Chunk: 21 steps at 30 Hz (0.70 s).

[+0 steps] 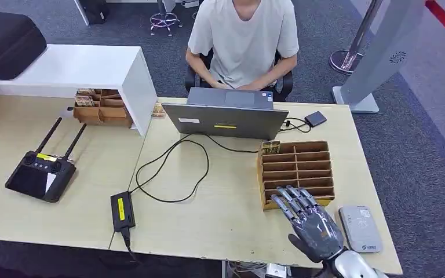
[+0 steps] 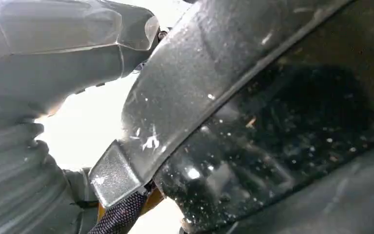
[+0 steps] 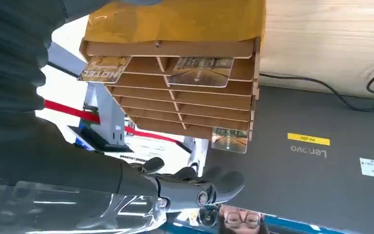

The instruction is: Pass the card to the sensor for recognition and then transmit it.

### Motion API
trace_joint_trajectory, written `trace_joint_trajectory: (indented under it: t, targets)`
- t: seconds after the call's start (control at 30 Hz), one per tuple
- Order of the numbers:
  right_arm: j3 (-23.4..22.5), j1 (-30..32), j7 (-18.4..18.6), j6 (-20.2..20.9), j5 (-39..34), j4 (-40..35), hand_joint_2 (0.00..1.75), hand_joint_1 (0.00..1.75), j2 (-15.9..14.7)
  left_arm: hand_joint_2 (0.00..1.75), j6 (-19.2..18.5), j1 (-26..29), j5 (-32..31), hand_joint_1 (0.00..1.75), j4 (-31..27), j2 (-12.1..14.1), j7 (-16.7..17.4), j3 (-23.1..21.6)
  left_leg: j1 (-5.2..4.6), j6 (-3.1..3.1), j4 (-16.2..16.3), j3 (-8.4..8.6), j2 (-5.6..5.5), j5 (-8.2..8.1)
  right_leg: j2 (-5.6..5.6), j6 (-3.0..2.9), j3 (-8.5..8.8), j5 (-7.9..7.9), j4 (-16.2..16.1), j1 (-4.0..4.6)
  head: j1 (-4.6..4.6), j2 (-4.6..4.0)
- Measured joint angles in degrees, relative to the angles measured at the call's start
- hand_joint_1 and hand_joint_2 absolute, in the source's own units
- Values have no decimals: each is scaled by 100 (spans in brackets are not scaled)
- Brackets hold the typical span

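Note:
A wooden card rack (image 1: 296, 171) with several slots stands on the right part of the table. One card (image 1: 270, 147) sticks up at its far left corner. My right hand (image 1: 310, 223) hovers at the rack's near edge, fingers spread and holding nothing. The grey card sensor (image 1: 361, 229) lies flat just to the right of that hand. In the right wrist view the rack (image 3: 175, 97) holds three cards: a "HOTEL" card (image 3: 103, 68), a brown card (image 3: 202, 71) and a card (image 3: 229, 139) at the far end. My right hand (image 3: 185, 190) is there, apart from them. My left hand's grey cover (image 2: 44, 73) shows; its fingers are hidden.
A person sits behind an open grey laptop (image 1: 226, 117) at the far table edge. A black cable loops to a power brick (image 1: 122, 210). A black remote controller (image 1: 41, 174), a second wooden rack (image 1: 101, 108) under a white shelf, and a small black drive (image 1: 315, 119) also sit here.

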Motion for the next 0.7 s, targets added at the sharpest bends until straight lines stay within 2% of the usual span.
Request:
trace_joint_trajectory:
  t: [0.3, 0.7]
  targets:
    - [0, -57, -4, -140, 22, 267, 175, 0, 153, 175, -28, -19, -35, 0, 0, 0, 30, -61, 0, 0, 0, 0, 1, 0, 1, 0, 0, 0, 0, 0, 0, 0]
    - [74, -358, -70, -330, 103, 780, 175, 0, 665, 175, -72, -37, -88, 0, 0, 0, 61, -90, 3, -3, 0, 0, 0, 3, 0, 0, 0, 0, 2, 1, 0, 0]
